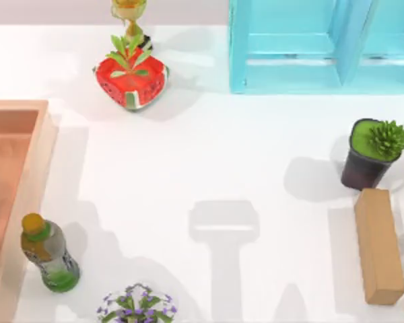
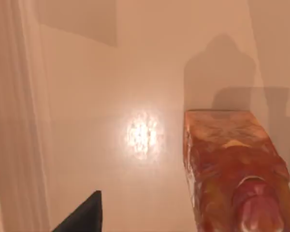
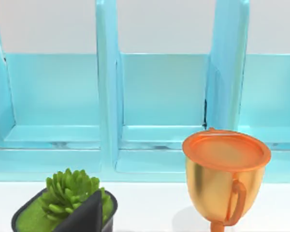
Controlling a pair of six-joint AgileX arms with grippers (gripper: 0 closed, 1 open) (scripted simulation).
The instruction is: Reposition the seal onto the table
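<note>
Right, status from here: the seal (image 2: pixel 232 169) sits close under the left wrist camera, upright, tan-brown body with its dark red rounded top nearest the lens; it stands on a glossy orange-tan floor with a raised wall along one side, coloured like the tray (image 1: pixel 44 134); I can't confirm it's the tray floor. A dark tip of the left gripper (image 2: pixel 84 217) pokes into that view, apart from the seal; open or closed, I can't tell.

The right gripper (image 3: pixel 87 217) also shows as one dark tip, in front of the succulent pot (image 1: pixel 363 165); open or closed, can't tell either. The right wrist camera faces the turquoise cabinet (image 1: pixel 289 60); a gold cup (image 3: pixel 225 179) with an orange rim stands on the white surface just beside the succulent, in front of the cabinet's open compartments.

From above: the table (image 1: pixel 209 155) is glossy white, with a grey shadow (image 1: pixel 223 225) across the middle; the tray is at the left edge; a green bottle (image 1: pixel 50 256) with a yellow cap stands just beside the tray's rim; a red watermelon-pattern planter (image 1: pixel 130 81) is at the far side, with a gold trophy (image 1: pixel 129 10) just behind it; a long light-wood block (image 1: pixel 379 245) lies on the right, near the succulent; a purple-flower pot (image 1: pixel 136 308) sits at the near edge.
</note>
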